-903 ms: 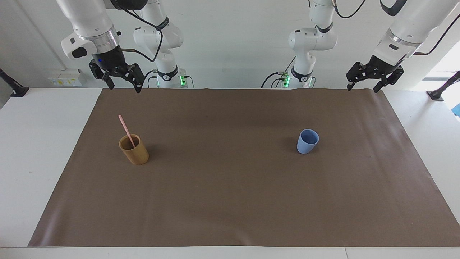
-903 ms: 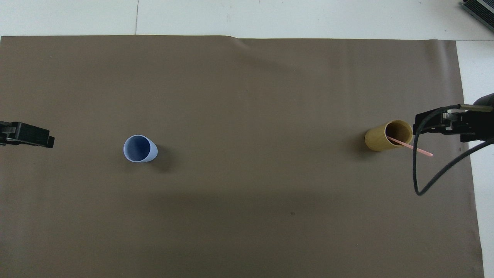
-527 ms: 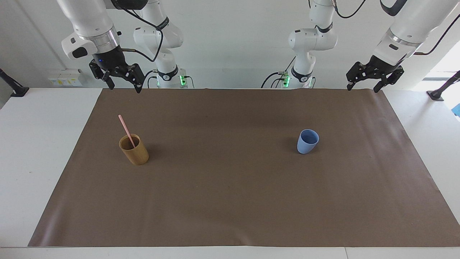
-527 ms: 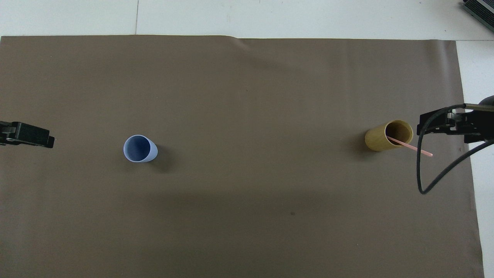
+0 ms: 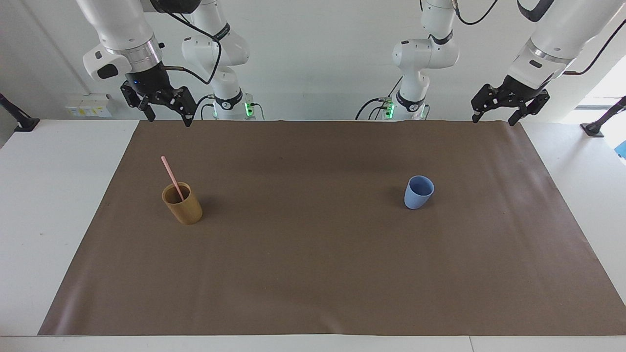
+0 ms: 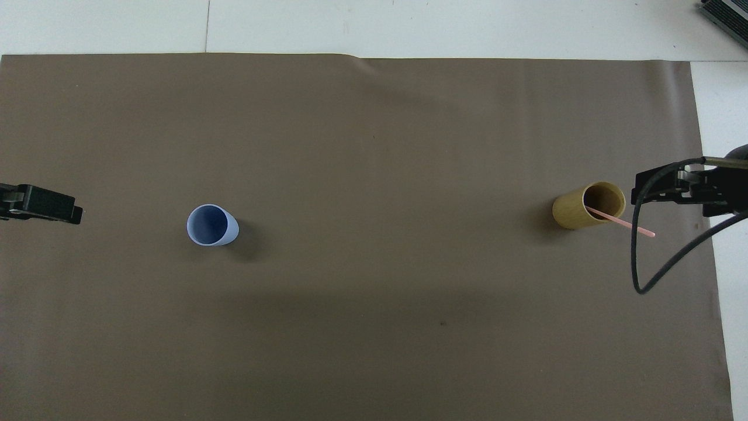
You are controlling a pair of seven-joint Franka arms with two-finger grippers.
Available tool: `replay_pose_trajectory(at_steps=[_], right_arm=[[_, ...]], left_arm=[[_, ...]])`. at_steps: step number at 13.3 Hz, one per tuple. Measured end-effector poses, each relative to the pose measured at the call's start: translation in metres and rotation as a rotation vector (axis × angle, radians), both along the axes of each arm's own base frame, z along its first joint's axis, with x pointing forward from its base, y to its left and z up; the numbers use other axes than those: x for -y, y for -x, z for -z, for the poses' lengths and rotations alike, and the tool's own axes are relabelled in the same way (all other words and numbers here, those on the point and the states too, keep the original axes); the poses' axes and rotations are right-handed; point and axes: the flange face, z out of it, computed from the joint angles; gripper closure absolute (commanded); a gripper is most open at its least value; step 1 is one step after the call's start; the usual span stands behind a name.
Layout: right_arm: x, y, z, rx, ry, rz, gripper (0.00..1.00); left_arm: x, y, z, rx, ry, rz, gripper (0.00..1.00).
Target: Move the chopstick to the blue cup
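Observation:
A thin pale pink chopstick (image 5: 171, 177) (image 6: 635, 227) leans in a tan-brown cylindrical cup (image 5: 184, 206) (image 6: 574, 211) toward the right arm's end of the mat. The light-blue cup (image 5: 418, 193) (image 6: 211, 225) stands upright with nothing in it toward the left arm's end. My right gripper (image 5: 169, 119) (image 6: 641, 192) hangs open and holds nothing, high over the middle of the mat's edge at its own end, well above the tan cup. My left gripper (image 5: 492, 120) (image 6: 75, 213) waits open and holds nothing, high over the middle of the mat's edge at the left arm's end.
A brown mat (image 5: 313, 264) covers most of the white table (image 5: 49, 205); both cups stand on it about midway across its depth. A black cable (image 6: 637, 263) loops down from the right arm beside the tan cup.
The right gripper has not moved. The cups, the chopstick and the left gripper have not moved.

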Motion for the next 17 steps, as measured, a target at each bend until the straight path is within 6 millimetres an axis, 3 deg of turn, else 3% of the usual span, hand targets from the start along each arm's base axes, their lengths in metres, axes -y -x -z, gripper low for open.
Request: replay_pose_trajectory(at_steps=[17], right_arm=[[0.0002, -0.0073, -0.0038, 0.059, -0.001, -0.039, 0.0]], left_arm=[[0.0, 0.0, 0.0, 0.0, 0.0, 0.0, 0.0]])
